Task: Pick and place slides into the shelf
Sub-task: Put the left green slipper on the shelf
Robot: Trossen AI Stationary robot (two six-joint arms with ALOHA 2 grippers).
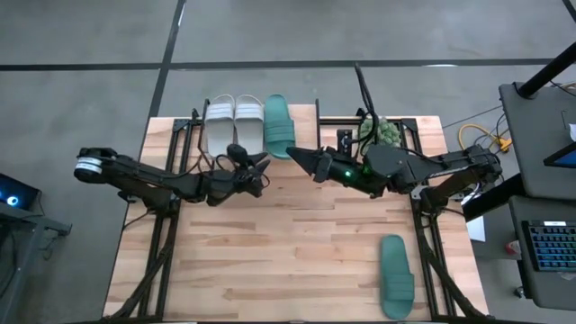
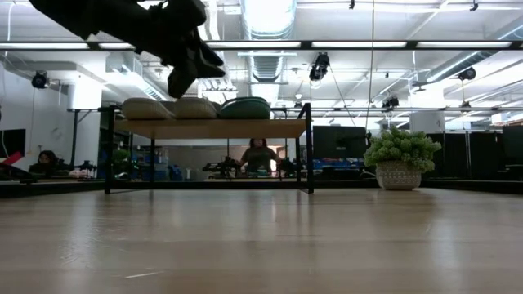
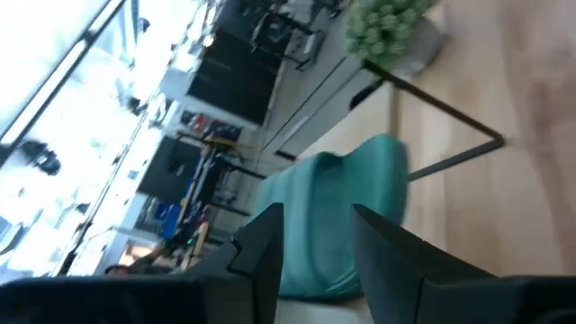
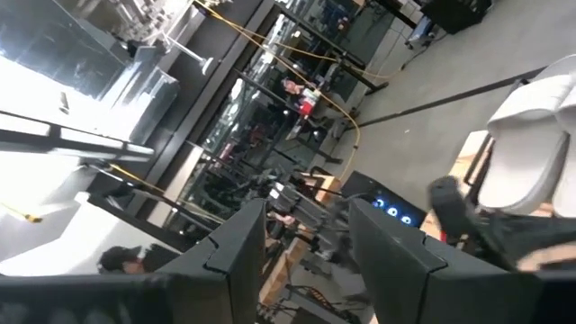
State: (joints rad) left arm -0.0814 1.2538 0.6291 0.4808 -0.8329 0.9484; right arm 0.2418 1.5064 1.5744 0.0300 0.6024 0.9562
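On the shelf (image 1: 304, 121) at the table's far edge, two pale grey-white slides (image 1: 234, 121) lie side by side, soles down, with a teal slide (image 1: 278, 126) to their right. The low view shows all three on the shelf plank (image 2: 212, 128). The second teal slide (image 1: 396, 274) lies flat on the table near its right near corner. My left gripper (image 1: 260, 168) hovers open above the table just in front of the shelf; the left wrist view shows the shelved teal slide (image 3: 346, 207) beyond its fingers. My right gripper (image 1: 297, 157) is open in the air beside it, pointing left.
A potted green plant (image 1: 380, 131) stands at the table's far right, right of the shelf. Black frame rails run along both table sides. The broad middle of the wooden tabletop (image 1: 288, 243) lies bare. A person (image 2: 259, 155) sits in the room beyond the shelf.
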